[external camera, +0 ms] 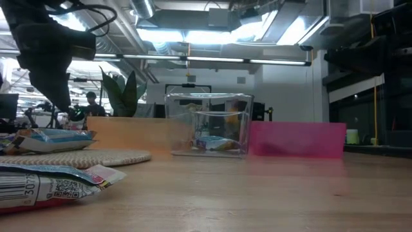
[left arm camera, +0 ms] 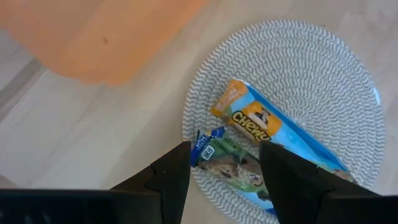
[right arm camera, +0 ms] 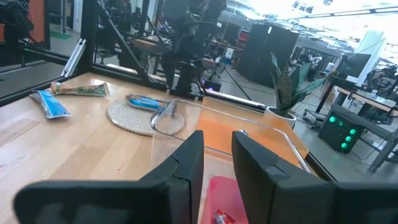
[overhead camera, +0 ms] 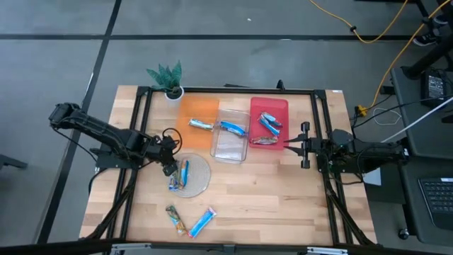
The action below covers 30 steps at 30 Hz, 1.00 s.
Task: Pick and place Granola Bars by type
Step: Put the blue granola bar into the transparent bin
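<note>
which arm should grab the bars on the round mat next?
Left. The left gripper hangs at the edge of the round mat, fingers open on either side of a bar. The right gripper waits beside the red bin, across the table.

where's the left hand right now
In the high view the left hand hovers open at the left edge of the round woven mat, just above the two granola bars lying on it.

Your left gripper (overhead camera: 170, 168), arm bent in from the counter's left edge and wrist angled downward, holds its jaws parted, while your right gripper (overhead camera: 305, 145) waits level at the right side, jaws slightly apart.
</note>
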Available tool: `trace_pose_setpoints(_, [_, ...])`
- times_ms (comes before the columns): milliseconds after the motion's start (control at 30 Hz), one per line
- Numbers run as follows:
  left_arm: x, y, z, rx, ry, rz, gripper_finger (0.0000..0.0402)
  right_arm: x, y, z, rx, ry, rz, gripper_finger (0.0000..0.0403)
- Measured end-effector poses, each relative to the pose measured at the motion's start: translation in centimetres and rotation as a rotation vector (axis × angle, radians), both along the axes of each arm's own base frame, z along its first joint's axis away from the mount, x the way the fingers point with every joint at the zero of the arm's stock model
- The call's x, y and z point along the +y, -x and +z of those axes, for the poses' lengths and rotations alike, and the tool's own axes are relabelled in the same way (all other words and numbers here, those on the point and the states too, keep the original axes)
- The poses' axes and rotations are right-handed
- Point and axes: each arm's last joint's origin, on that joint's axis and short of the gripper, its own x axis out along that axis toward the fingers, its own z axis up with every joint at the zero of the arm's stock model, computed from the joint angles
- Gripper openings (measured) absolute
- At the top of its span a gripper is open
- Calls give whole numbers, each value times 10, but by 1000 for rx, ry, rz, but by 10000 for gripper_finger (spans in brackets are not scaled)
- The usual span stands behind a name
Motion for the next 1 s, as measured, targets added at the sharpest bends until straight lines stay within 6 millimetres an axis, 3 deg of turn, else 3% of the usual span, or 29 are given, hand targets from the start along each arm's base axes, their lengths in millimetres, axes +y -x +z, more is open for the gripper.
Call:
trace_pose_setpoints(267, [-11,2,-2,6,-21,-53,192,0,0,0,0,0,0,87])
trace_pose_setpoints(1000, [-22,-21,-41,194,-69,-29,298,0,0,0,1,0,0,87])
